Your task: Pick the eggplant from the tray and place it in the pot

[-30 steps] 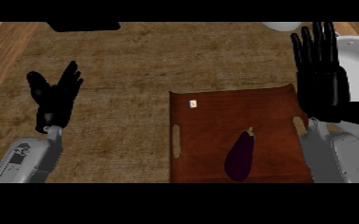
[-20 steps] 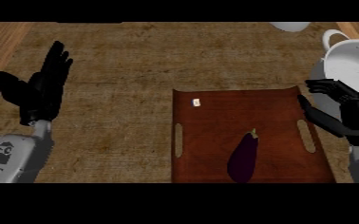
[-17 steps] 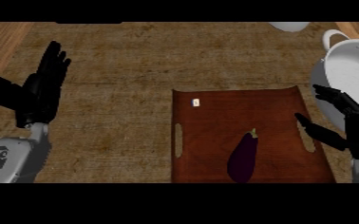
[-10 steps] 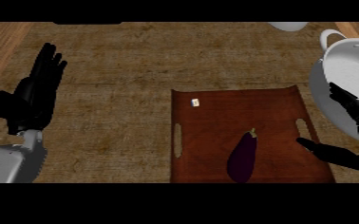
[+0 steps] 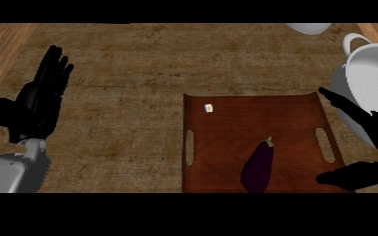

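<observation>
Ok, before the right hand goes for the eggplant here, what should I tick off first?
1. Eggplant lies free on the tray, nothing touching it: ok.
2. Right hand open, ready to grasp: ok.
3. Right hand positioned over the eggplant: not ok; it is at the tray's right edge, apart from the eggplant.
4. Pot in sight, right of the tray: ok.
5. Pot's inside free: cannot tell; the view's edge cuts it off.
6. Left hand open, resting at the left, away from the tray: ok.
</observation>
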Tool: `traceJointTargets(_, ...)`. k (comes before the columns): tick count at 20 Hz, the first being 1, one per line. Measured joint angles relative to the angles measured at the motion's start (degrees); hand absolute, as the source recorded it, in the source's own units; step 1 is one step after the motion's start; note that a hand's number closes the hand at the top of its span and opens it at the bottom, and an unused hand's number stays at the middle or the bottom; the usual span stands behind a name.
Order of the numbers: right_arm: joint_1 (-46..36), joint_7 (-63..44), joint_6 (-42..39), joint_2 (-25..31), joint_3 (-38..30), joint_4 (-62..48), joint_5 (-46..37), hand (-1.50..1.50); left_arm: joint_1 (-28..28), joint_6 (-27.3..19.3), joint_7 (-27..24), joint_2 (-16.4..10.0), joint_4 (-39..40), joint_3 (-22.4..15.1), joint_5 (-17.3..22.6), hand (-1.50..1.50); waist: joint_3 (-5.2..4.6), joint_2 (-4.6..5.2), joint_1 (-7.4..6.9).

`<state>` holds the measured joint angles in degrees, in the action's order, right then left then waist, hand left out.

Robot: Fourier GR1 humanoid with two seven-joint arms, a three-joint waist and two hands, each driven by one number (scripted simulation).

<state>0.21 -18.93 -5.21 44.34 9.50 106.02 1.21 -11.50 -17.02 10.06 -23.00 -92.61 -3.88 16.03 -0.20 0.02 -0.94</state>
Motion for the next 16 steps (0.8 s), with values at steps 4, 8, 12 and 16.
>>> traceJointTargets(4,-6.1,-12.1,-5.4,0.3,6.7,2.0,-0.6,-1.50,-1.2,-0.4,-0.1,0.9,0.9,-0.6,-1.0,0.00,0.01,0.16,-0.46)
traceJointTargets(8,-11.3,-22.5,-9.3,-2.8,11.5,2.3,0.1,-1.50,-0.3,0.3,-1.2,1.6,1.5,-0.1,-1.2,0.00,0.08,0.11,-0.19)
traceJointTargets(12,-12.9,-29.4,-10.5,-8.0,14.6,3.5,-1.7,-1.50,0.9,0.2,-0.5,2.3,0.3,0.6,-2.3,0.00,0.14,0.00,0.34)
traceJointTargets(16,-15.5,-33.1,-12.8,-12.8,14.5,1.7,-2.6,-1.50,0.5,0.7,1.0,3.0,-0.6,1.4,-3.2,0.00,0.17,-0.02,0.60)
